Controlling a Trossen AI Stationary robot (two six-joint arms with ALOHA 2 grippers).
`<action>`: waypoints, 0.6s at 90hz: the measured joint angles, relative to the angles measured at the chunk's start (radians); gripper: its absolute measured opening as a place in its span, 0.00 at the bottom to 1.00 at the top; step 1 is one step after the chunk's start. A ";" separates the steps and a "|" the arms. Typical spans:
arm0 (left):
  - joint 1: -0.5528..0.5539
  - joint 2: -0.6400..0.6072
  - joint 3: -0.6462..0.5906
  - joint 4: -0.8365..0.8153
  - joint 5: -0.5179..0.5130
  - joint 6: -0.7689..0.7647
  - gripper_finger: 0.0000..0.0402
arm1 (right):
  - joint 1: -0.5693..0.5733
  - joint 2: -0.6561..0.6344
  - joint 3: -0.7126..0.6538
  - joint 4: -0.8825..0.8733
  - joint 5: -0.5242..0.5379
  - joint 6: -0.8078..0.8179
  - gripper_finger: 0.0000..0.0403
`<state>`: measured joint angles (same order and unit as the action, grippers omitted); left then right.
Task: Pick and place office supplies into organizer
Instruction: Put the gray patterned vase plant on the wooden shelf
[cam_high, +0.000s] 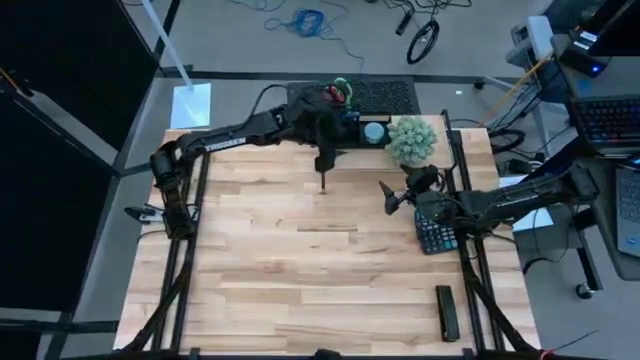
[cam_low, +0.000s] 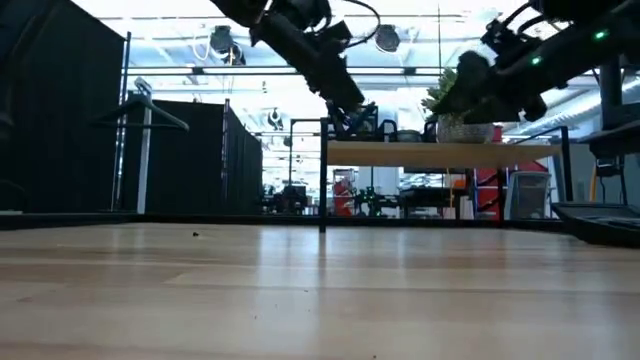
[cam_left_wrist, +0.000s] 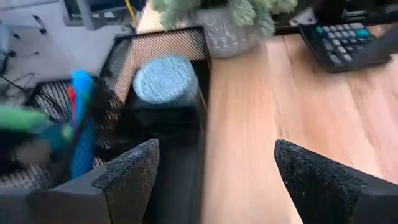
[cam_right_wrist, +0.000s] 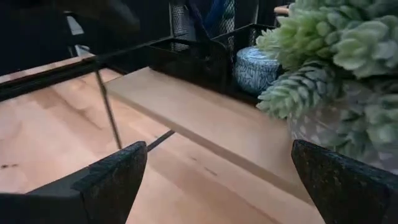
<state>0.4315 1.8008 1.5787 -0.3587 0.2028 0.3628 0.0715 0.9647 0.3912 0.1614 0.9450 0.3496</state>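
A wooden table is seen from above, with two dark robot arms reaching toward its far edge. The organizer (cam_high: 352, 118), a black mesh tray, sits on a wooden shelf riser (cam_right_wrist: 205, 118) at the far middle of the table, already holding scissors with red and green handles (cam_high: 341, 92), a few blue pens (cam_left_wrist: 81, 124) and a round blue-grey disc (cam_high: 375, 131) in an end compartment. The left gripper (cam_high: 325, 150) hangs over the near edge of the organizer, its two fingers spread wide with nothing between them (the left wrist view shows bare wood and mesh in the gap). The organizer lies directly ahead of and below this gripper, so close that any drop here would land in or just beside a compartment. Below it on the tabletop a thin dark item (cam_high: 324, 182) stands or lies just nearer the viewer; what it is cannot be told. The right gripper (cam_high: 389, 197) waits farther right, near a fuzzy green plant (cam_high: 411, 139) and over a black calculator (cam_high: 434, 228), fingers also wide apart and empty. A dark slim bar (cam_high: 447, 312) lies at the near right of the table, long axis running near to far, well apart from both grippers but closer to the right arm.
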 joint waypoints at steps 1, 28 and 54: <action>0.000 -0.007 -0.014 0.013 0.000 -0.005 0.77 | -0.003 0.004 0.000 0.005 0.000 -0.003 0.95; -0.009 -0.127 -0.182 0.164 0.002 -0.043 0.77 | -0.034 0.081 0.000 0.124 -0.009 -0.043 0.95; -0.018 -0.125 -0.183 0.158 -0.002 -0.042 0.77 | -0.095 0.151 0.000 0.197 -0.009 -0.057 0.95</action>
<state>0.4135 1.6756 1.3960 -0.2003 0.2010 0.3206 -0.0236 1.1159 0.3916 0.3583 0.9360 0.2929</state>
